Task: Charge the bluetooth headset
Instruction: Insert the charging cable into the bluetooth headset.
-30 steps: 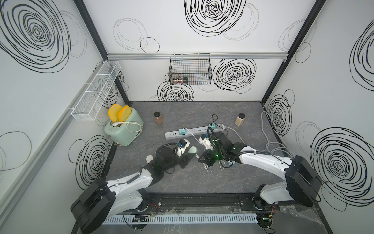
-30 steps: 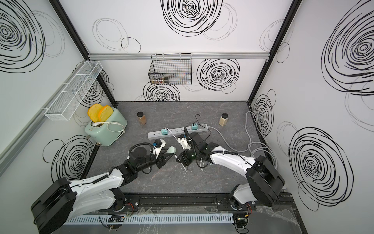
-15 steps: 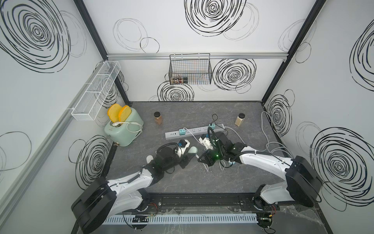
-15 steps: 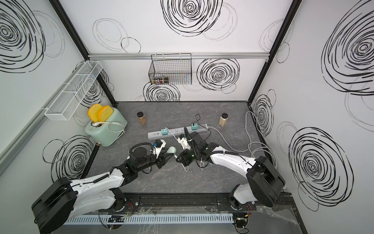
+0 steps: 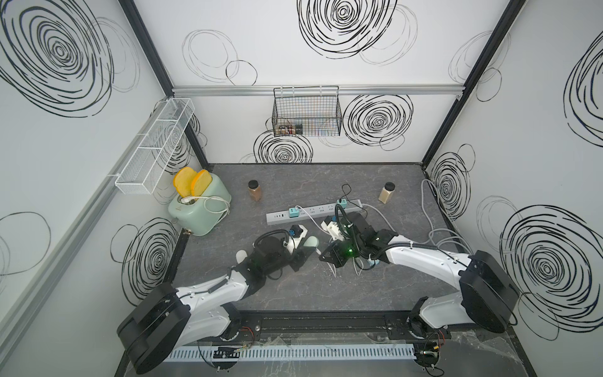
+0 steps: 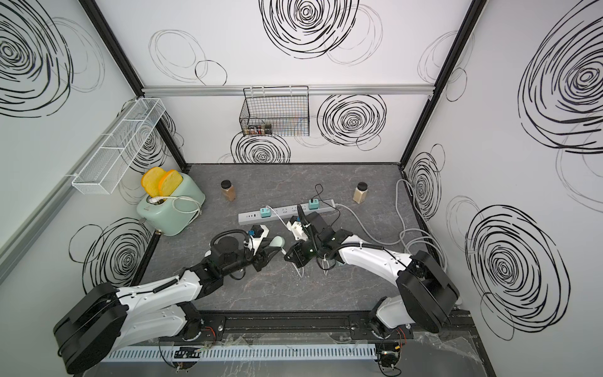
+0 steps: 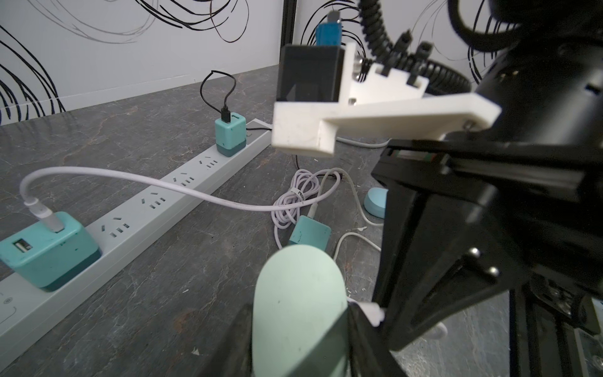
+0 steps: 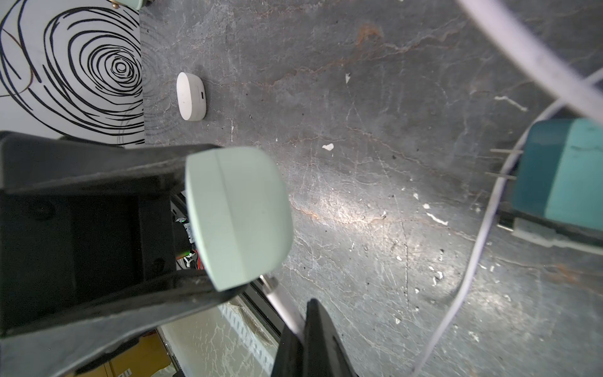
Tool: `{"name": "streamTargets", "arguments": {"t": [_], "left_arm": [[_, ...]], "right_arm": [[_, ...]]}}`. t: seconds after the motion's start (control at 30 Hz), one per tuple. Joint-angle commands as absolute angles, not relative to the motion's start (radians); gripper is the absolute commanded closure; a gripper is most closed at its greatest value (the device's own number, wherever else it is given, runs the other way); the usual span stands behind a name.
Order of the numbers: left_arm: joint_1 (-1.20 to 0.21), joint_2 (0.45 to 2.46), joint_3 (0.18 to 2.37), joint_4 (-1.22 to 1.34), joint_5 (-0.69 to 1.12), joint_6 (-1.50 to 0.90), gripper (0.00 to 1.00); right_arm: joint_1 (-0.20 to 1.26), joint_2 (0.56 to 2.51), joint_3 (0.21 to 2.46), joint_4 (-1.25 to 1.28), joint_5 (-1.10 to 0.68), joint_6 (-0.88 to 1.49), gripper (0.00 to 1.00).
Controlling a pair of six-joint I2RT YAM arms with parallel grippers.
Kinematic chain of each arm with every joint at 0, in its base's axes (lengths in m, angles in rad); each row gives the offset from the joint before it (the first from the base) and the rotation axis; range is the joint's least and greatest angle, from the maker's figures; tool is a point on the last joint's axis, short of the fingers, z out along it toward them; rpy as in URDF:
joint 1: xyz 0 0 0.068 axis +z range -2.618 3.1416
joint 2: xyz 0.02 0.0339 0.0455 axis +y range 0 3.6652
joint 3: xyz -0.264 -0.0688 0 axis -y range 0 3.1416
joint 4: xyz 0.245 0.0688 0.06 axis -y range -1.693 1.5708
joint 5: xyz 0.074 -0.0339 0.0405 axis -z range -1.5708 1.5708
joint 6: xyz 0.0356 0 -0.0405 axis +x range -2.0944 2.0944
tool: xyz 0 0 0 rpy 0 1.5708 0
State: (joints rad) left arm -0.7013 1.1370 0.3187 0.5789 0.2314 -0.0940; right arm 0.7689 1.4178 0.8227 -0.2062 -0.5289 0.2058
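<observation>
Mid-frame in both top views, the left gripper (image 5: 305,249) clamps the mint case (image 5: 312,242) between narrowly set fingers. The right gripper (image 5: 323,257), pinched shut on a white cable (image 7: 365,308), holds its plug apparently against the case. Beyond, toward the upper frame, lies the power strip (image 5: 313,212).

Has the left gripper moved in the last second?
No. The left gripper, clamped on the mint case, sits unchanged against the power strip.

No visible change vs earlier frames: L gripper (image 5: 307,248) w/ mint case (image 5: 312,242) and R gripper (image 5: 323,257) w/ plug (image 7: 368,308) keep same spots, same poses; no obj shifts.
</observation>
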Motion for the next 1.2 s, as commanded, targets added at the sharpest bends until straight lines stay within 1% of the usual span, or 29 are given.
{"name": "streamTargets", "arguments": {"t": [0.0, 0.37, 0.63, 0.93, 1.17], "left_arm": [[-0.701, 1.11, 0.345, 0.642, 0.276, -0.105, 0.71], [-0.713, 1.124, 0.34, 0.631, 0.289, -0.087, 0.72], [-0.781, 1.149, 0.371, 0.561, 0.241, -0.008, 0.72], [-0.828, 1.195, 0.402, 0.521, 0.218, 0.038, 0.73], [-0.836, 1.197, 0.404, 0.53, 0.27, 0.038, 0.75]], "right_arm": [[0.758, 1.433, 0.82, -0.191, -0.518, 0.205, 0.99], [0.742, 1.399, 0.833, -0.202, -0.514, 0.21, 0.99], [0.744, 1.413, 0.843, -0.187, -0.543, 0.217, 1.0], [0.737, 1.375, 0.852, -0.18, -0.548, 0.224, 1.0], [0.715, 1.363, 0.85, -0.16, -0.558, 0.227, 1.0]]}}
